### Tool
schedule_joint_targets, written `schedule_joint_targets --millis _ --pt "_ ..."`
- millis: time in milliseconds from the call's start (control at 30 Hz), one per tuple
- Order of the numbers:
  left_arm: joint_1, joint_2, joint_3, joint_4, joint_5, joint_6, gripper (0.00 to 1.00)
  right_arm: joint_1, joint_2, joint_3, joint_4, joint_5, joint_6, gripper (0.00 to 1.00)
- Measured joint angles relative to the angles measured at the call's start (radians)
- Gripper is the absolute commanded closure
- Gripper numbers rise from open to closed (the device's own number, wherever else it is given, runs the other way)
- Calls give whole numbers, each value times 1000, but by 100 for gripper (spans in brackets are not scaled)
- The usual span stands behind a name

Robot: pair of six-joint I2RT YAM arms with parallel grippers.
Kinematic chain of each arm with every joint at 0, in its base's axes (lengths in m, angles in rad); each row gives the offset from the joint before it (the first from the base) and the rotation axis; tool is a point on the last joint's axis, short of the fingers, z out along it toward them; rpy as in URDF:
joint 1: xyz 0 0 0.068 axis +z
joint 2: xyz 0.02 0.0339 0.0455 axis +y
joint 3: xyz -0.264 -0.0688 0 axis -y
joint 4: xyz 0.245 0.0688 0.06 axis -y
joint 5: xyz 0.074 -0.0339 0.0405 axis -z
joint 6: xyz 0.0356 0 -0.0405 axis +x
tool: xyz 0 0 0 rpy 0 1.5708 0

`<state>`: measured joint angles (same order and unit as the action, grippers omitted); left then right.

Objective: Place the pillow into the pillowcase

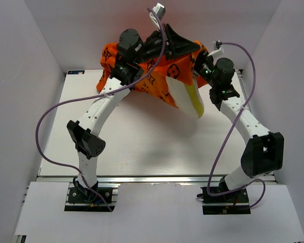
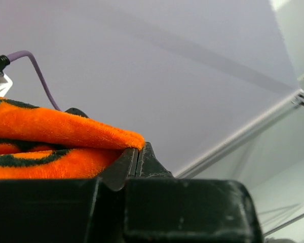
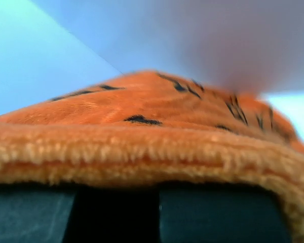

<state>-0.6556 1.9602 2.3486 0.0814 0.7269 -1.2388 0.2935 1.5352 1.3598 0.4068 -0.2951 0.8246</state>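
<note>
Above the table's [image 1: 142, 147] far edge, my left gripper [image 2: 138, 154] pinches the orange pillowcase [image 1: 157, 76], jaws closed. I cannot tell whether the right gripper [image 1: 201, 65] clamps it. The pillow [image 1: 190, 98] hangs half out toward the near side and could slide free if the cloth slips.

Both arms are raised and reached far forward, elbows bent outward. Left gripper [image 2: 137, 158] is pressed closed on the pillowcase [image 2: 55, 129] edge. Right gripper [image 3: 116, 212] is covered, its state unreadable.
</note>
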Motion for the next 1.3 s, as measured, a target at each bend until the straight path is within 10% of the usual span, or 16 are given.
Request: schedule_joint_targets --millis 400,667,967,1300 --pt "13 238 -125 -156 -58 128 83 -203 110 -237 24 -8 88 91" --pt "37 366 -46 -261 -115 197 48 -438 224 -178 -67 -54 -159 43" --pt "112 194 -94 -432 -233 414 44 -454 116 -198 -315 -164 -612 28" --pt "-9 -176 -657 -679 -597 855 41 -634 -140 -290 -519 -228 -861 26"
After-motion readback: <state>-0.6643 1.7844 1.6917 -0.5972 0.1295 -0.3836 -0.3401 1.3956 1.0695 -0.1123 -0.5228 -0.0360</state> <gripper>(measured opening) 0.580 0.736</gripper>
